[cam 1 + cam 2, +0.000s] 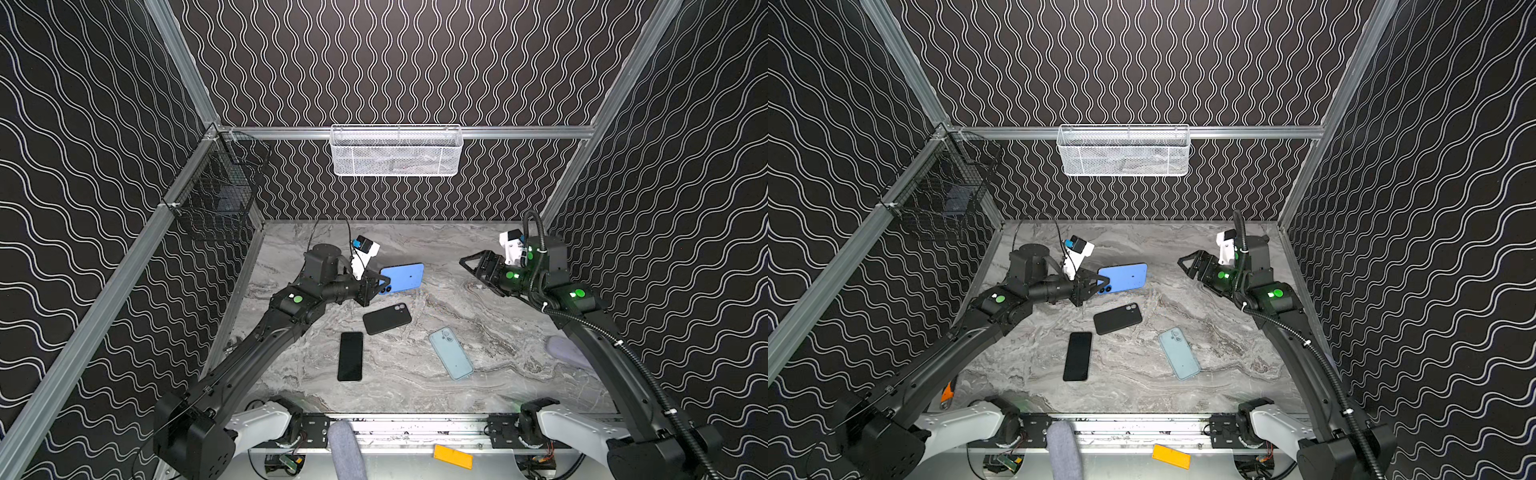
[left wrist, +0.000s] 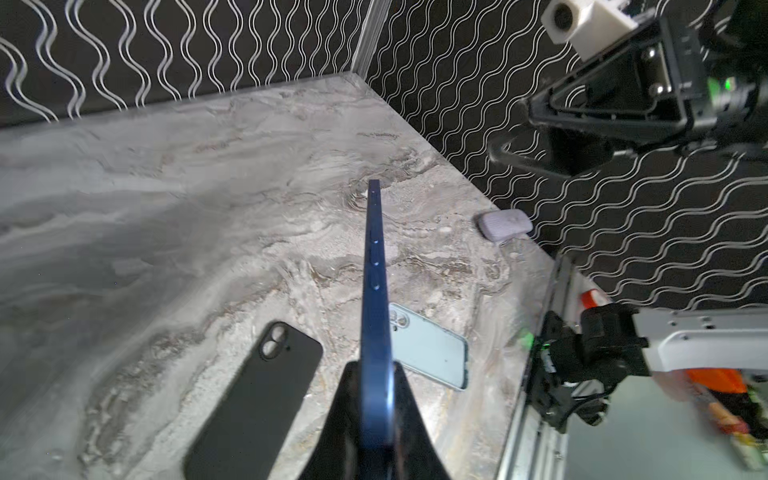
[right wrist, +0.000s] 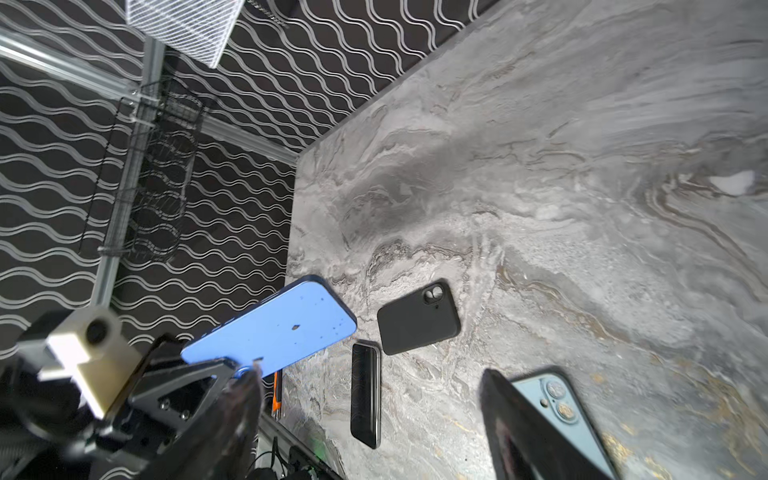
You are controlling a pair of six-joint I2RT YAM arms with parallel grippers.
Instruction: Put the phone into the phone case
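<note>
Blue phone clamped in left end effector.

The phone in the left gripper is bright blue. Near that gripper lie a black case and a pale blue phone, on a grey marbled worktop.

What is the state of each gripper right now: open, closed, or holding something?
Left gripper: closed on the blue phone, at its camera end.
Right gripper: open, holding nothing.
</note>
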